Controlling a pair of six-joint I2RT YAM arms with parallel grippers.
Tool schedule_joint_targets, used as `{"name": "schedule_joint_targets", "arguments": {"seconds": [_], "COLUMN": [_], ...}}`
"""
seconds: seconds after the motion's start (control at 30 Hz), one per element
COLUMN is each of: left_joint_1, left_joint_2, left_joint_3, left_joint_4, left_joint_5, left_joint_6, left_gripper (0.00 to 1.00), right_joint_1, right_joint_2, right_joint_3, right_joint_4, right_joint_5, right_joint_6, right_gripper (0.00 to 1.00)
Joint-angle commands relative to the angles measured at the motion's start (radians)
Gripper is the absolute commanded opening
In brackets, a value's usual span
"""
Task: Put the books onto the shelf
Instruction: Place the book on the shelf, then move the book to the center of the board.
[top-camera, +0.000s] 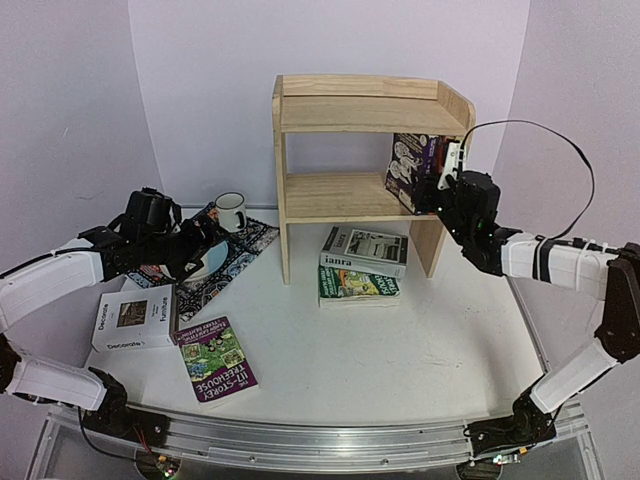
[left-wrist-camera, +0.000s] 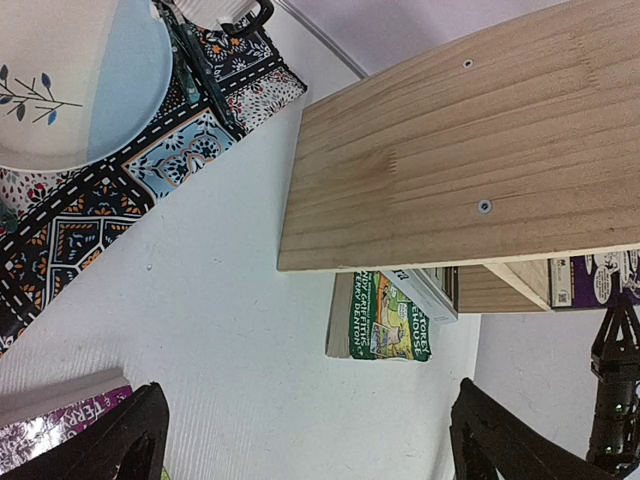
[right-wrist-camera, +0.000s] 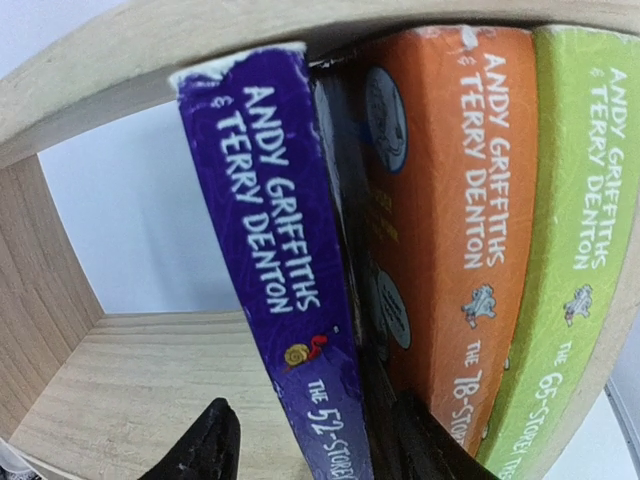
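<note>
We're over on the right at the small pale pine two-tier shelf (top-camera: 345, 112), and the right gripper (top-camera: 441, 182) is up at the right-hand end of its lower tier. From the wrist we get it close up. Its black fingers (right-wrist-camera: 205, 445) stand about half open, one on each side of the lower end of the purple "52-Storey" paperback (right-wrist-camera: 280, 270). There's a clear gap between one finger and the spine, so nothing is clamped.

That purple book leans a little. Next to it stands the orange "78-Storey" paperback (right-wrist-camera: 465, 200), then the light green "65-Storey" paperback (right-wrist-camera: 585, 190), all three on that tier.

Down on the white tabletop (top-camera: 420, 350) we've got the grey-white "ianra" book (top-camera: 365, 250) lying flat on the green cartoon paperback (top-camera: 357, 288), beneath the shelf's lower tier. Nearer the left arm lie the thick white "Decorate" book (top-camera: 135, 320) and, just beside it, a second purple "Treehouse" paperback (top-camera: 216, 358), face up.

The left gripper (top-camera: 200, 242) hangs over the dark patterned placemat (top-camera: 245, 250), spread wide and empty. It's next to a pale blue-and-cream plate (left-wrist-camera: 70, 90) and a white mug (top-camera: 231, 211).
</note>
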Motion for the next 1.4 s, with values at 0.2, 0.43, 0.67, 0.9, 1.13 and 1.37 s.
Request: {"name": "schedule_joint_targets", "arguments": {"seconds": [0.2, 0.43, 0.67, 0.9, 1.13, 1.37], "left_joint_1": [0.001, 0.0, -0.001, -0.052, -0.14, -0.177], "left_joint_2": [0.011, 0.023, 0.05, 0.092, 0.206, 0.294], "left_joint_3": [0.03, 0.005, -0.033, -0.119, -0.096, -0.076], "left_joint_4": [0.033, 0.04, 0.065, 0.203, 0.281, 0.319], "left_joint_5": [0.024, 0.047, 0.109, 0.171, 0.152, 0.139], "left_joint_6": [0.012, 0.033, 0.044, 0.042, 0.063, 0.09], "left_gripper": [1.0, 1.0, 1.0, 0.99, 0.99, 0.99], "right_joint_1": [-0.026, -0.012, -0.005, 0.0, -0.001, -0.012], "right_joint_2": [-0.188, -0.327, -0.436, -0.473, -0.271, -0.067], "right_joint_3": [-0.117, -0.2, -0.33, -0.475, -0.523, -0.544], "right_joint_4": [-0.089, -0.242, -0.382, -0.441, -0.412, -0.184], "right_joint_5": [0.001, -0.07, -0.107, -0.197, -0.282, -0.395], "right_joint_6": [0.121, 0.2, 0.289, 0.419, 0.566, 0.721], "right_gripper": [0.59, 0.64, 0.66, 0.67, 0.72, 0.77]}}
